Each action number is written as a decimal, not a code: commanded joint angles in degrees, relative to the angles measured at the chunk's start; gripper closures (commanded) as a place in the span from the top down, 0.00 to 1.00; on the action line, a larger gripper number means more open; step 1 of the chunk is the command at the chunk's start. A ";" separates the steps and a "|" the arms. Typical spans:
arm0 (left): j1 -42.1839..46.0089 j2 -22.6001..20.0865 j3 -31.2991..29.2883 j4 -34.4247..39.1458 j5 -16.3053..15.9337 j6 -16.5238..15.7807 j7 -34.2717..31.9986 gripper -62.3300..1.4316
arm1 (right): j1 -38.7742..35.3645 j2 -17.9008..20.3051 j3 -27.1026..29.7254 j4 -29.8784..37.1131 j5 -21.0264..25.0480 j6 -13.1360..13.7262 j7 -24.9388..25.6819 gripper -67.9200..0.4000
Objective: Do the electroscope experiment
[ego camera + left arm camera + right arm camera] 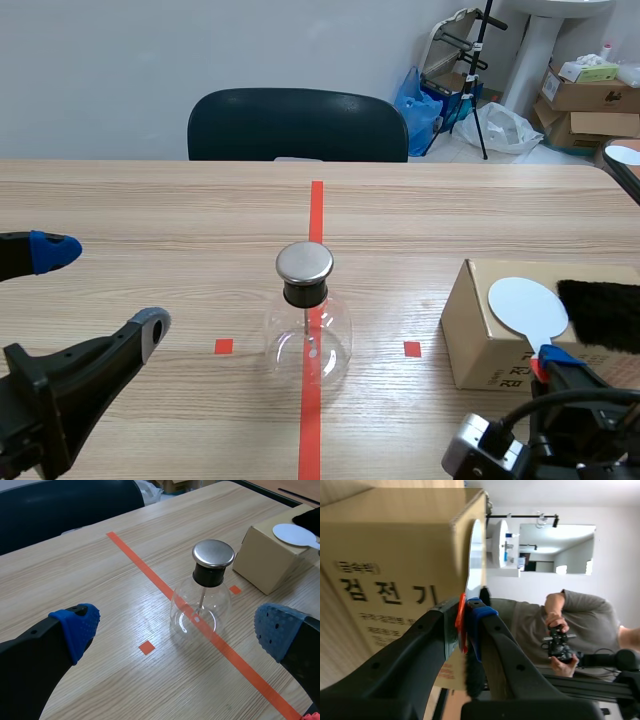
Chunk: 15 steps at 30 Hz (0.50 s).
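Note:
The electroscope [309, 325], a round glass flask with a black neck and a metal cap, stands on the red tape line mid-table. It also shows in the left wrist view as the electroscope [204, 600], ahead of my left gripper [175, 630], which is open and holds nothing. In the scene view the left gripper [100, 287] sits left of the flask. A white disc paddle [527, 303] is held up beside the cardboard box [480, 330]. My right gripper [548, 362] is shut on the paddle's red handle [462, 611], beside the box [385, 555]. The white disc [475, 555] is held at the box's upper edge.
A black furry piece [600, 312] lies on the box beside the paddle. A dark chair [297, 125] stands behind the table's far edge. Cardboard boxes [590, 95] and bags sit on the floor at the back right. A person [570, 625] shows beyond the box.

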 commanded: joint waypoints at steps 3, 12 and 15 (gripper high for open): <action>-0.20 0.28 0.37 1.05 -0.37 0.28 -0.79 1.00 | -0.26 0.76 0.42 5.31 -0.72 -3.32 -1.22 0.02; -0.20 0.28 0.37 1.05 -0.37 0.28 -0.79 1.00 | -0.24 0.94 -2.29 10.14 -6.86 -3.32 -5.88 0.02; -0.20 0.31 0.37 1.05 -0.37 0.28 -0.79 1.00 | 0.09 1.09 -4.37 10.49 -8.46 -3.32 -7.74 0.02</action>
